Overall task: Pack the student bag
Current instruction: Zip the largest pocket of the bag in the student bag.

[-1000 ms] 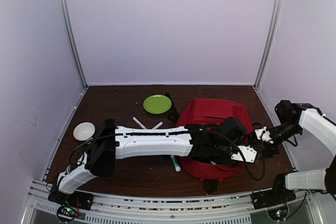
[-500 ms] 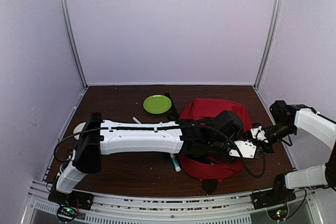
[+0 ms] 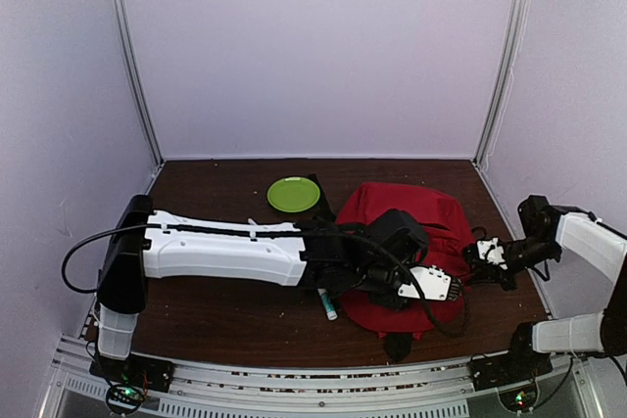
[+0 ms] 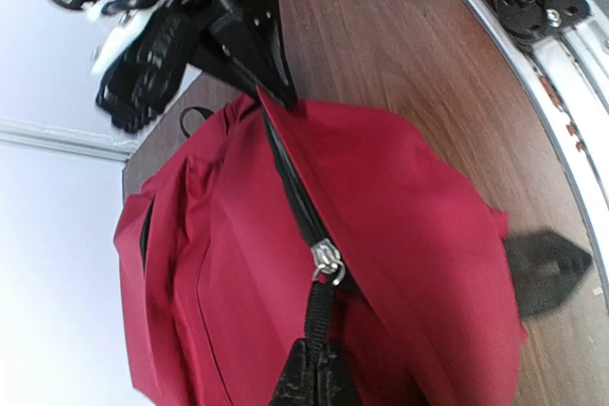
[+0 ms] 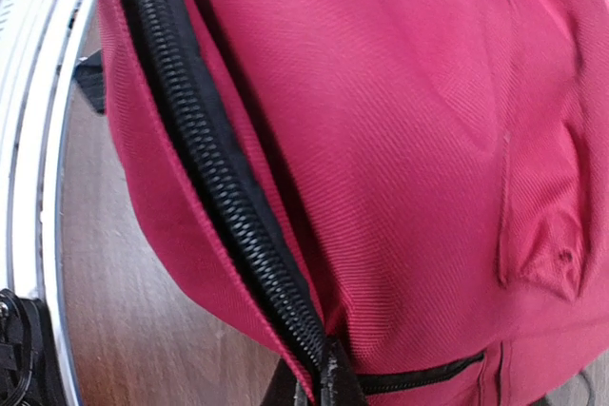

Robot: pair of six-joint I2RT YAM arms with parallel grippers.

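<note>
Top external shows the bag (image 3: pixel 411 217) lying right of centre on the worktop (image 3: pixel 211 193), contents hidden, left pincer (image 4: pixel 311 379) clenched on its zip pull (image 4: pixel 320 316), right pincer (image 5: pixel 319 382) pinching the bag's edge.

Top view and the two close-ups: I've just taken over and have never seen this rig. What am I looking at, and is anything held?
These are two white robots, a left arm and a right arm, bolted at the near edge of the table. The wide picture looks down from above and behind them. Each close-up comes from a camera on one wrist. On the table lie a red bag, a green plate and a pen. The left gripper is shut on the zipper pull. The right gripper is shut on the bag's edge beside the zipper.
</note>
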